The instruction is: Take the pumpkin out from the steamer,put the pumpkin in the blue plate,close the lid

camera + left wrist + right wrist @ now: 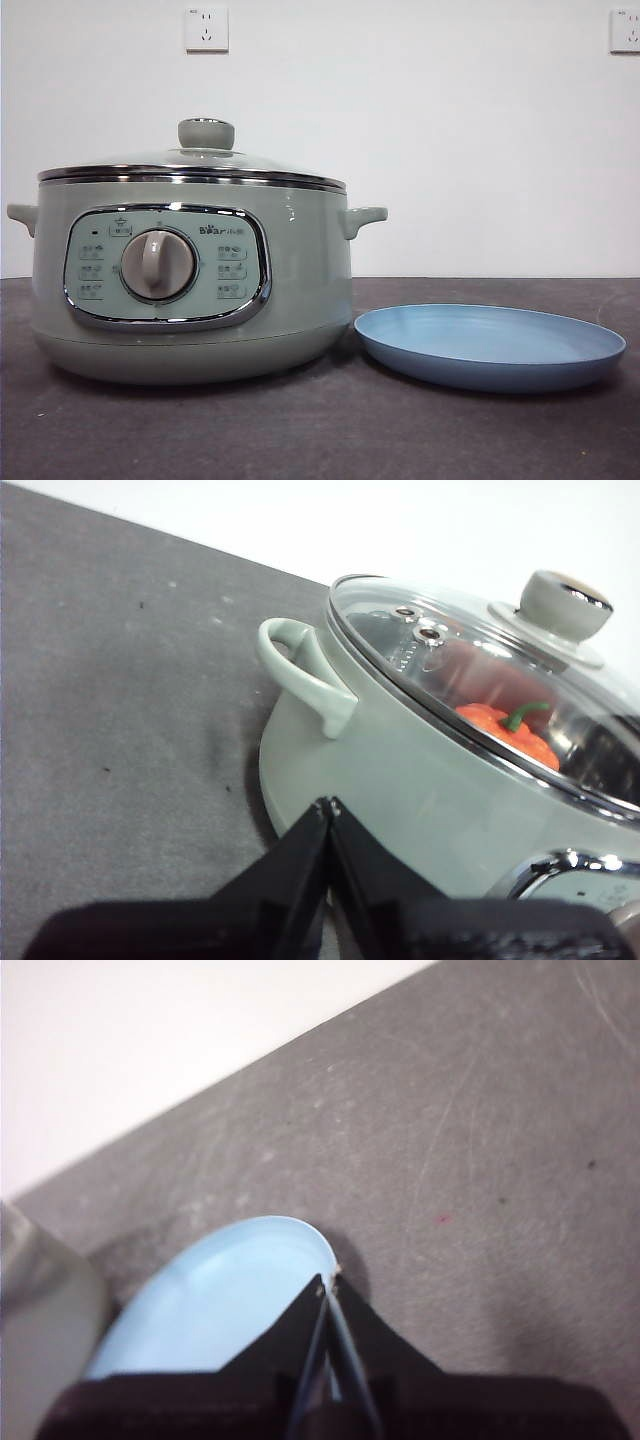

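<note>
On the dark grey counter, nearest in the front view, the blue plate lies flat just beside the steamer, to its right, and carries nothing. The steamer stands upright with its control panel and dial facing forward. The lid sits closed on its rim, knob on top. Behind them is a white wall with two sockets.

The left gripper hangs clenched, jaws pressed together and grasping nothing, near the steamer's side handle. Through the glass lid the left wrist view shows the pumpkin inside the steamer, green stem up.

The right gripper is likewise clenched and holds nothing, poised short of the blue plate.
</note>
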You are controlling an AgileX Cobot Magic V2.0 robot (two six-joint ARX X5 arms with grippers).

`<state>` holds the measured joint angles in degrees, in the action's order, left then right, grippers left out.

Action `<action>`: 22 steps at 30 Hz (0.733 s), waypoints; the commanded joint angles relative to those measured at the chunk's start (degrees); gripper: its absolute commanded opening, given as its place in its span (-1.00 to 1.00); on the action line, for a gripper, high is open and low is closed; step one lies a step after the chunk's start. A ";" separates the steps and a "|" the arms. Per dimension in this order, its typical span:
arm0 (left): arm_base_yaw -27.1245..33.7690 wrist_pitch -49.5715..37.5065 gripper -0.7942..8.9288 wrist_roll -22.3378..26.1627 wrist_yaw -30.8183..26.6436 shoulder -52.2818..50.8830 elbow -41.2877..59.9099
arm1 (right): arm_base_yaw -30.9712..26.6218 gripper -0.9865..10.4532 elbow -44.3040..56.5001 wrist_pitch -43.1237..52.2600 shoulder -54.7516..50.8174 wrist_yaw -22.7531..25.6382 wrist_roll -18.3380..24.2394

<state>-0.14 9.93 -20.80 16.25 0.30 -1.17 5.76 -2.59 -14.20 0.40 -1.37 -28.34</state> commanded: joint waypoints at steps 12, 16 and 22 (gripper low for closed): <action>0.11 3.85 -0.85 -3.02 1.70 4.15 -9.31 | -0.07 -0.86 -6.60 0.35 3.98 -4.74 -5.40; 0.11 3.87 -0.85 -1.73 1.70 9.73 -14.88 | -0.07 -0.86 -13.25 0.35 9.03 -4.74 -2.64; 0.09 5.25 -0.85 6.82 2.38 19.91 -25.33 | -0.07 -0.86 -26.93 -1.92 19.21 -6.58 7.39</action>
<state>-0.14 15.38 -18.15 18.31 19.38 -25.47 5.76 -27.29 -16.19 18.39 -7.51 -25.65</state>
